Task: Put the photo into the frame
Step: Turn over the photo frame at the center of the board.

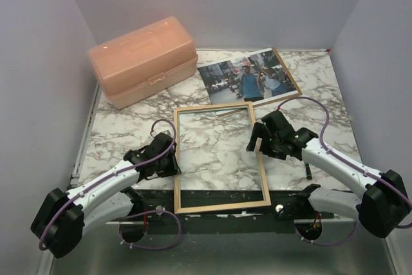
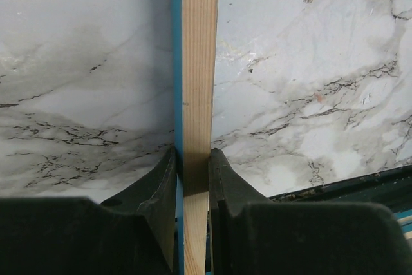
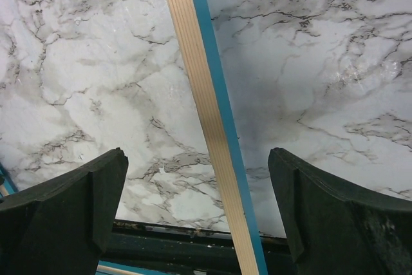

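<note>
The frame (image 1: 222,206) lies flat in the middle of the table, light wood face up, with blue showing along its rail edges (image 3: 222,104). Its near end reaches past the marble's front edge. My left gripper (image 1: 170,159) is shut on the frame's left rail (image 2: 199,62), both fingers pressed against the wood. Over the right rail, my right gripper (image 1: 261,143) stands wide open; the rail runs between its fingers (image 3: 96,191) and touches neither. The photo (image 1: 248,75), picture side up, lies at the back right, away from both grippers.
A brown backing board (image 1: 289,73) lies under the photo, showing along its right side. A closed pink plastic box (image 1: 145,59) stands at the back left. Grey walls close in the table on three sides. A dark strip runs along the front edge (image 1: 219,194).
</note>
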You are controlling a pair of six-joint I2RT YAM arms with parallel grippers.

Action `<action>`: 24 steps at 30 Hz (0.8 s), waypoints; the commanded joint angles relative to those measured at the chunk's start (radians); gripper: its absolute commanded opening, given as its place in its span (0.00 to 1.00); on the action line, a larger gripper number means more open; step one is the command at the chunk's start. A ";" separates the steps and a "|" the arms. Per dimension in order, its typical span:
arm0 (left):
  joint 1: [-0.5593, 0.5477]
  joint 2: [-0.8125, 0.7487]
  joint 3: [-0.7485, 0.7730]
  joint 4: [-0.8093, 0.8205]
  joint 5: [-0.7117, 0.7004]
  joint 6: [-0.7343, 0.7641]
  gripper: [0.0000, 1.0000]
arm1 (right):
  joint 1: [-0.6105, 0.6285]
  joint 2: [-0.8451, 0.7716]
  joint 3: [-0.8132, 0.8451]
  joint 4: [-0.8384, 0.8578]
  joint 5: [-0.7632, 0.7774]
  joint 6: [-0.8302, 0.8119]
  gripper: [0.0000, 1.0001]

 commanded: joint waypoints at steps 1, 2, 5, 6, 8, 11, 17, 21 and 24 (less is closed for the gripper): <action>-0.004 0.080 0.058 0.086 0.021 -0.036 0.00 | -0.002 -0.011 0.033 -0.038 0.040 0.009 1.00; -0.005 0.103 0.077 0.084 0.012 -0.030 0.00 | -0.002 -0.012 0.034 -0.037 0.038 0.010 1.00; -0.009 0.178 0.115 0.089 -0.003 -0.011 0.00 | -0.002 -0.010 0.039 -0.031 0.035 0.013 1.00; -0.010 0.197 0.125 0.094 -0.006 -0.001 0.00 | -0.002 -0.007 0.042 -0.027 0.032 0.013 1.00; -0.017 0.240 0.142 0.102 -0.014 0.008 0.00 | -0.002 -0.001 0.048 -0.020 0.026 0.014 1.00; -0.041 0.289 0.158 0.118 -0.016 0.018 0.00 | -0.002 0.016 0.058 -0.015 0.021 0.013 1.00; -0.092 0.341 0.190 0.134 -0.016 0.025 0.00 | -0.002 0.037 0.067 -0.005 0.017 0.015 1.00; -0.116 0.365 0.213 0.126 -0.016 0.017 0.00 | -0.002 0.039 0.067 -0.001 0.019 0.020 1.00; -0.130 0.379 0.218 0.125 -0.016 0.002 0.00 | -0.002 0.039 0.062 0.002 0.018 0.022 1.00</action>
